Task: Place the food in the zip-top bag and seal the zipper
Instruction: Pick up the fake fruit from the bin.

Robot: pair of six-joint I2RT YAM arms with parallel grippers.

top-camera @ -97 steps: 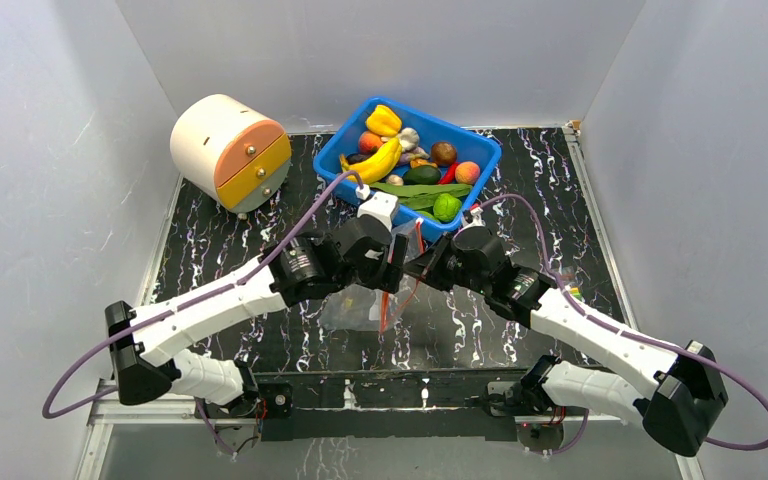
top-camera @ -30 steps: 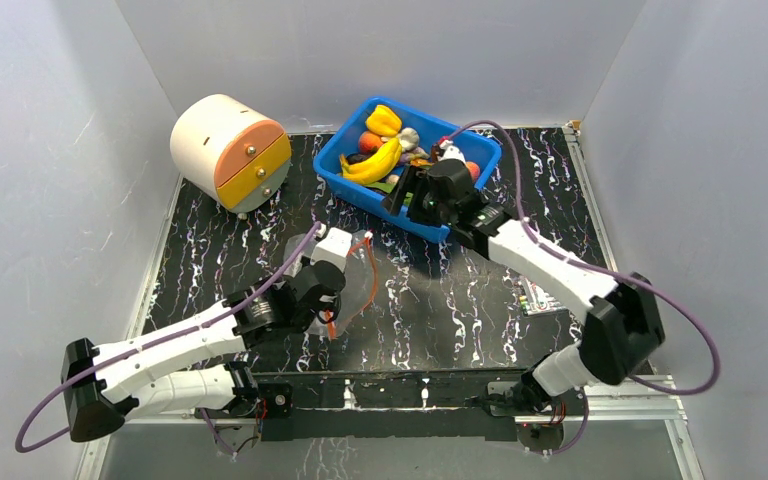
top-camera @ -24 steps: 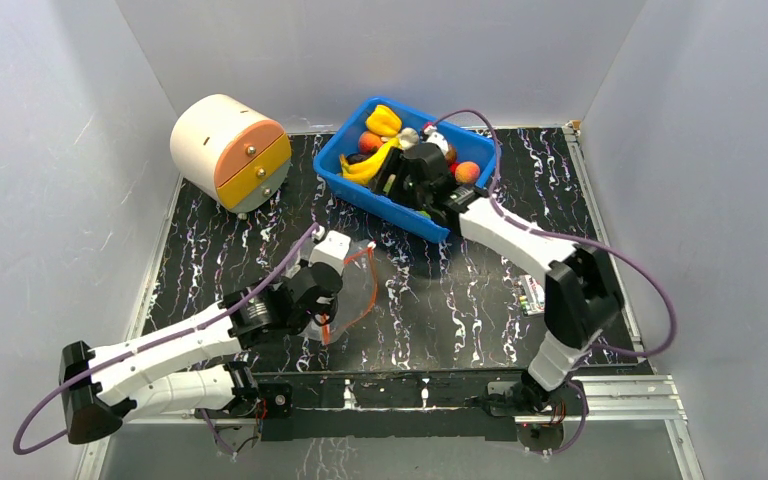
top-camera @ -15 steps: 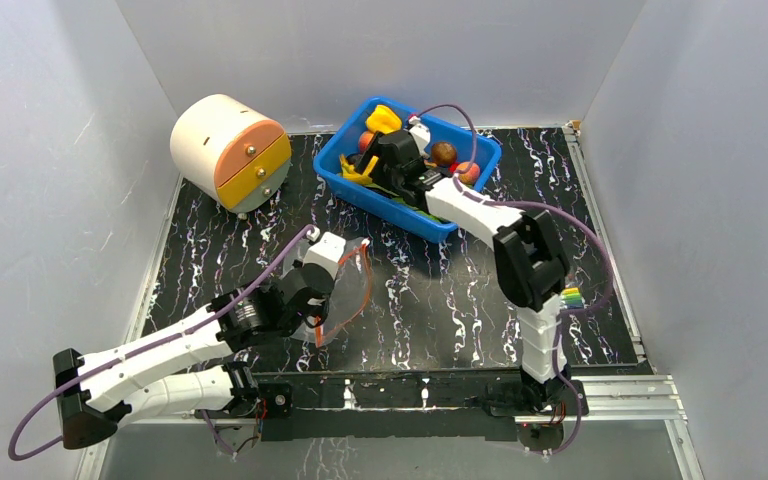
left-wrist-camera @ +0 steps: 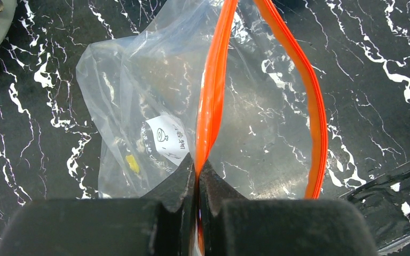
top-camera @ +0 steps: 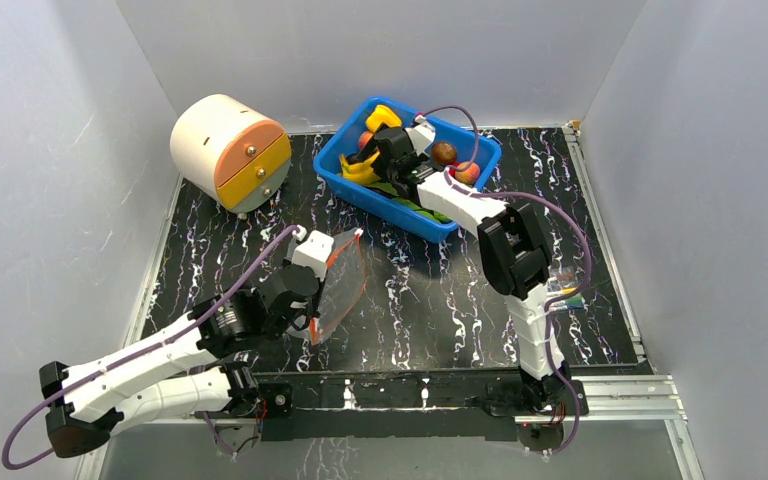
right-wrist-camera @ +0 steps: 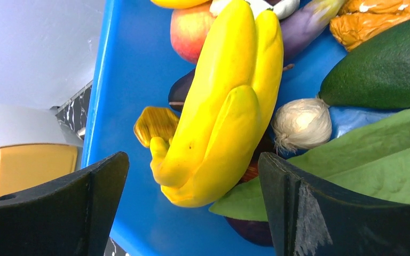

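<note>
Blue first, from the top view: finds the bin (top-camera: 400, 212) at the far side of the desk (top-camera: 440, 300), heaped with the food (top-camera: 467, 172). Places the right gripper (top-camera: 375, 162) inside that bin, low over the banana (top-camera: 358, 172). Places the left gripper (top-camera: 310, 318) near the front left, holding up the zip-top bag (top-camera: 340, 292) by one lip of the zipper (top-camera: 363, 268). Notes a round drawer unit (top-camera: 230, 150) at the far left, uninvolved.

From the left wrist view: confirms jaws clenched on one orange-red lip, with the other lip bowed well away, and so finds the mouth gaping. Sees no food inside, only a white label (left-wrist-camera: 165, 140).

From the right wrist view: shows jaws spread wide, one on each side of the banana, not closed on it. Notes garlic (right-wrist-camera: 301, 124) and long green leaves (right-wrist-camera: 373, 160) just beside it.

Judges the step in hand as the first pick, with nothing bagged. Calls next for lowering around the banana's middle, closing without catching the leaves, then carrying it to the held-open mouth. Leaves sealing for last.
</note>
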